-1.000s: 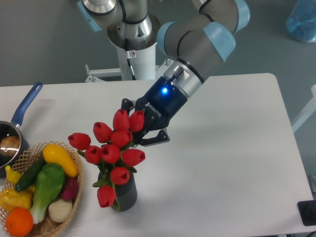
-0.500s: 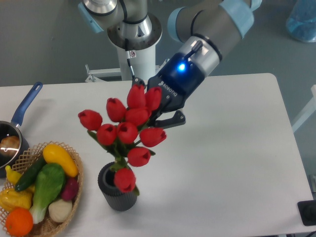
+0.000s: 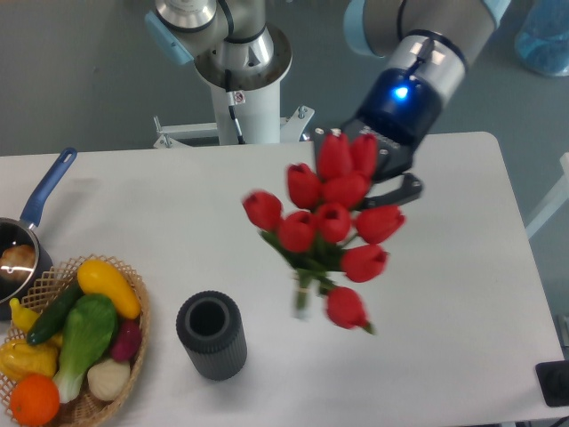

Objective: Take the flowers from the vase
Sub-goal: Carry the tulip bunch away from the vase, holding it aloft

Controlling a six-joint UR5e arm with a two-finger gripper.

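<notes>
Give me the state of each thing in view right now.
Flowers: out of the vase, held in the air over the table, motion-blurred.
Vase: upright on the table, mouth empty.
Gripper: shut on the flowers, mostly hidden behind the blooms.
Basket: on the table, full of toy vegetables and fruit.
Saucepan: at the left edge, something inside, unclear what.

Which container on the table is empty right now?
The dark ribbed vase: its round mouth shows nothing inside, while the wicker basket is full of toy produce and the saucepan holds food.
</notes>
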